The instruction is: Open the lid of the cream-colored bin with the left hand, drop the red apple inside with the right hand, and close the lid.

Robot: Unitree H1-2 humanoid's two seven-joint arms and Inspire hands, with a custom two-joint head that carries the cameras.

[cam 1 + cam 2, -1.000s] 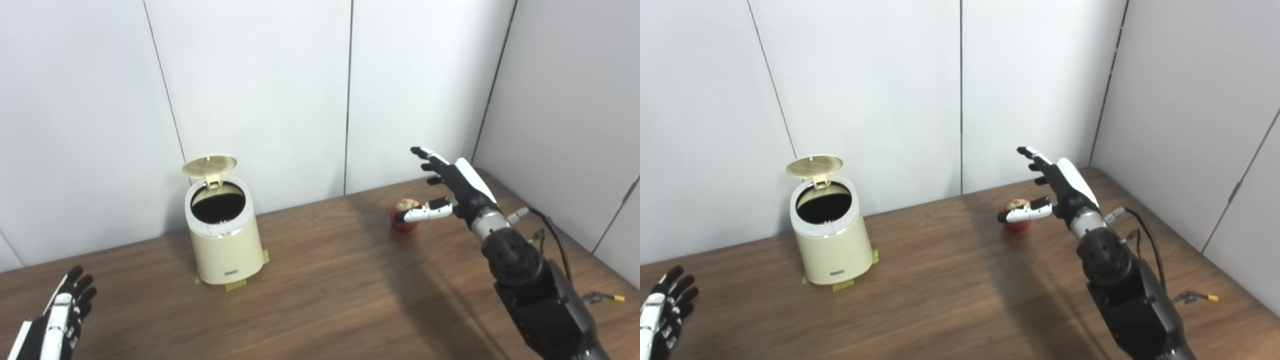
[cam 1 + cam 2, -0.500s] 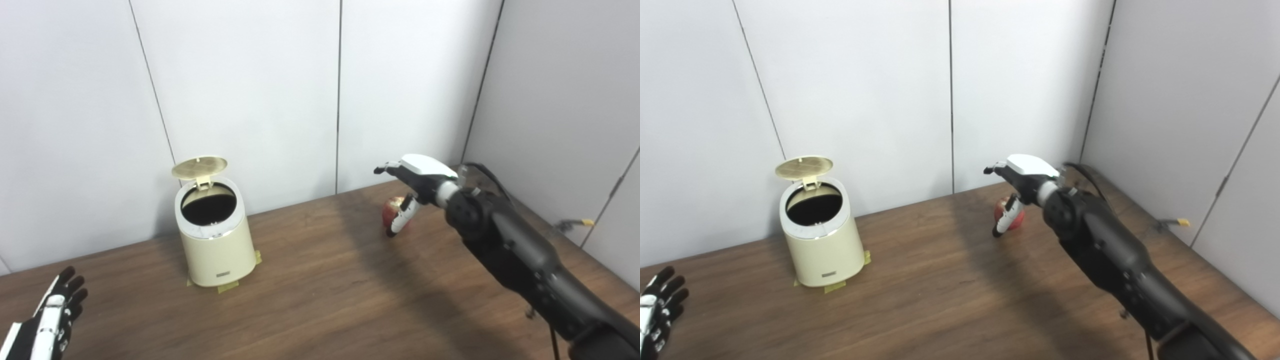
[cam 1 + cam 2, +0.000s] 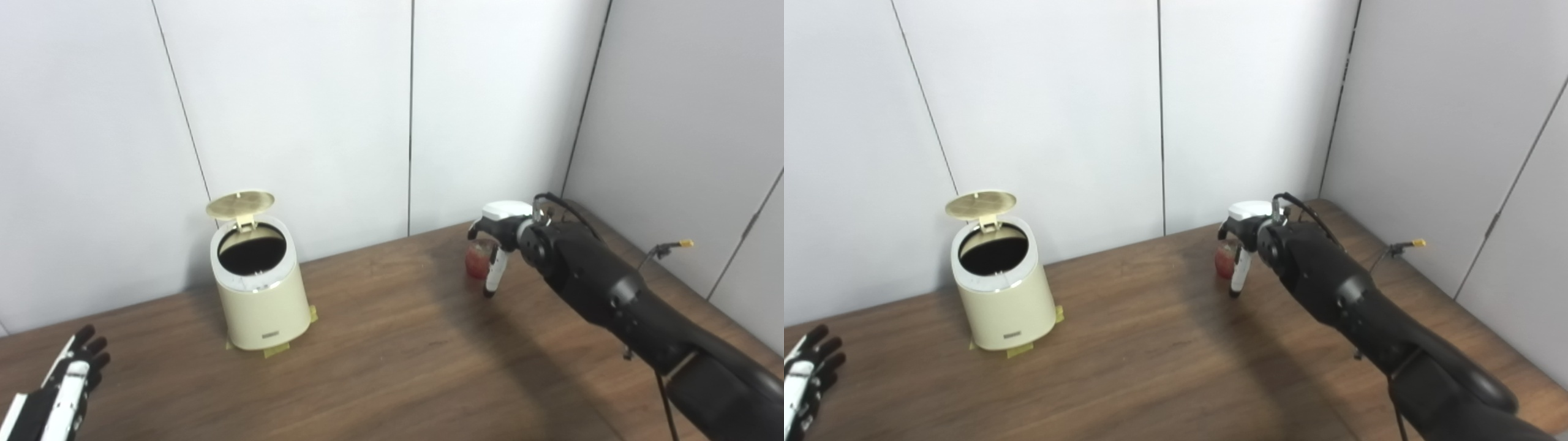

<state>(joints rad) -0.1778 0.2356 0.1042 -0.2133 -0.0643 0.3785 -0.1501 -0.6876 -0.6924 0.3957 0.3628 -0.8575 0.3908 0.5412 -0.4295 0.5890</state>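
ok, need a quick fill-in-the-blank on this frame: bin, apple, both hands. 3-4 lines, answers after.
1. The lid of the cream-colored bin is ____.
2. The red apple rests on the ____.
3. The hand reaching over the apple is the ____ hand.
4. The left hand holds ____.

Answers: open; table; right; nothing
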